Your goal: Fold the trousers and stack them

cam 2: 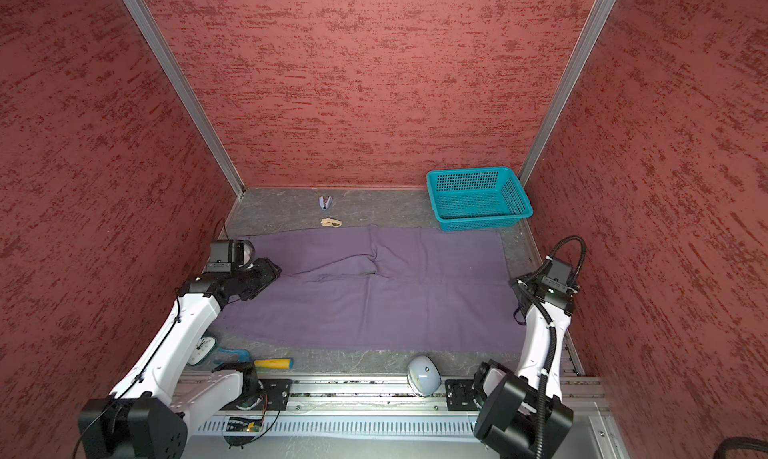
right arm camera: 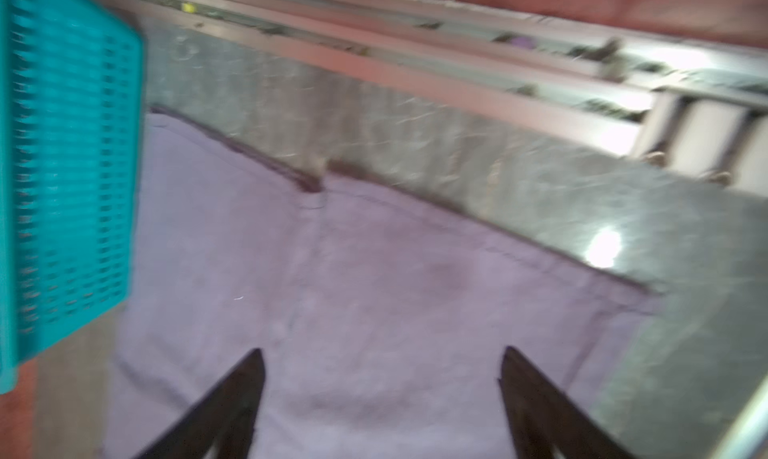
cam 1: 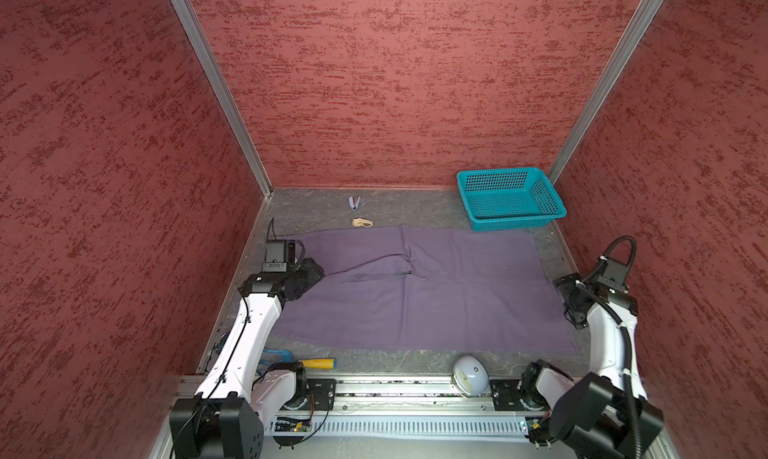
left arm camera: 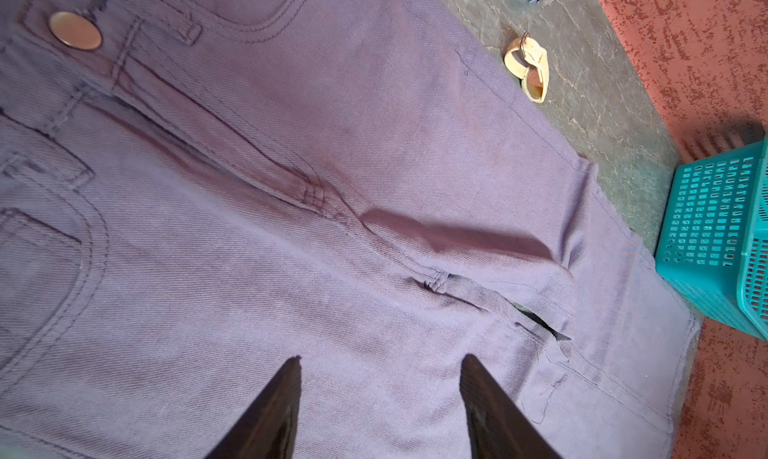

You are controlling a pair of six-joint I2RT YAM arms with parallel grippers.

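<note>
The purple trousers [cam 1: 415, 299] [cam 2: 374, 303] lie spread flat across the table in both top views, with the waistband on the left and the leg hems on the right. A round metal button [left arm camera: 75, 30] on the waistband shows in the left wrist view. My left gripper [cam 1: 309, 272] [cam 2: 266, 272] [left arm camera: 380, 359] hangs open over the waist area, with nothing between its fingers. My right gripper [cam 1: 567, 294] [cam 2: 519, 290] [right arm camera: 384, 351] stands wide open just above the hem end, and only flat cloth shows below it. The right wrist view is blurred.
A teal basket [cam 1: 515, 223] [cam 2: 482, 225] stands at the back right, just beyond the trousers. A beige strap [cam 1: 361, 223] and a small clip-like tool [cam 1: 354, 203] lie behind the cloth. At the front edge are a yellow-handled tool [cam 1: 318, 363], a pale dome-shaped object [cam 1: 469, 373] and a small clock [cam 2: 203, 349].
</note>
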